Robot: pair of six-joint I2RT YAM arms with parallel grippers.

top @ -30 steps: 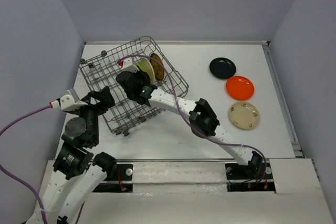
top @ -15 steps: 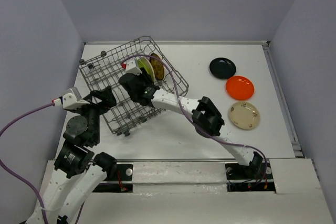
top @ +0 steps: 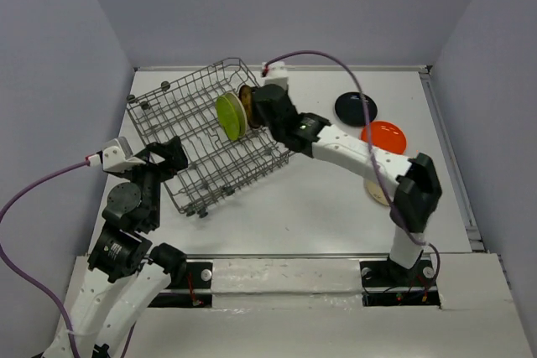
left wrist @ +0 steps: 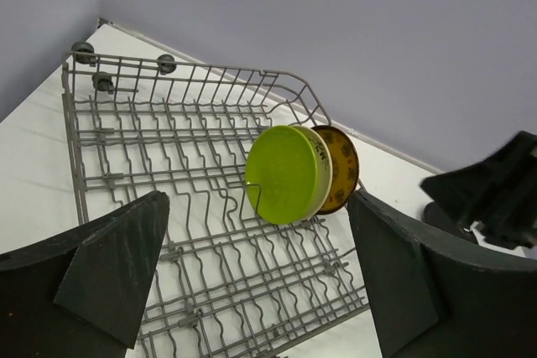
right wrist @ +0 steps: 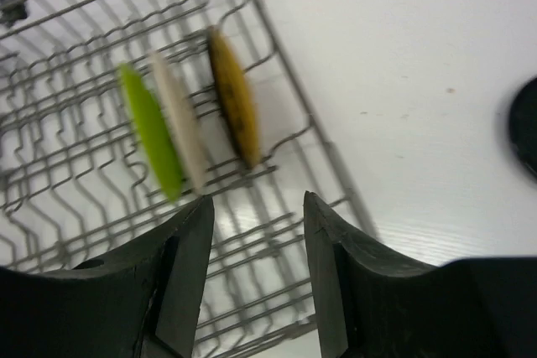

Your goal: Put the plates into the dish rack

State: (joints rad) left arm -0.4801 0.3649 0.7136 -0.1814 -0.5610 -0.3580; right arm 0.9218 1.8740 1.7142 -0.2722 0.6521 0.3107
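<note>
The grey wire dish rack (top: 186,133) sits at the left, slightly turned. A lime green plate (top: 228,116), a pale cream plate (right wrist: 178,119) and a brown-yellow plate (top: 249,105) stand on edge in it near its right side. A black plate (top: 356,108) and an orange plate (top: 386,138) lie flat on the table at the right. Another cream plate (top: 375,194) is mostly hidden by my right arm. My right gripper (top: 258,115) is open and empty above the rack's right edge (right wrist: 256,203). My left gripper (top: 168,157) is open and empty at the rack's near left side (left wrist: 260,207).
The rack's dark round feet (top: 165,85) stick out at its far left end. Grey walls close the table on three sides. My right arm (top: 352,150) stretches across the table between the rack and the flat plates.
My right gripper has pulled out of the rack and moved right and back, its arm swinging right. The plates stay standing in the rack. My left arm has hardly moved.
</note>
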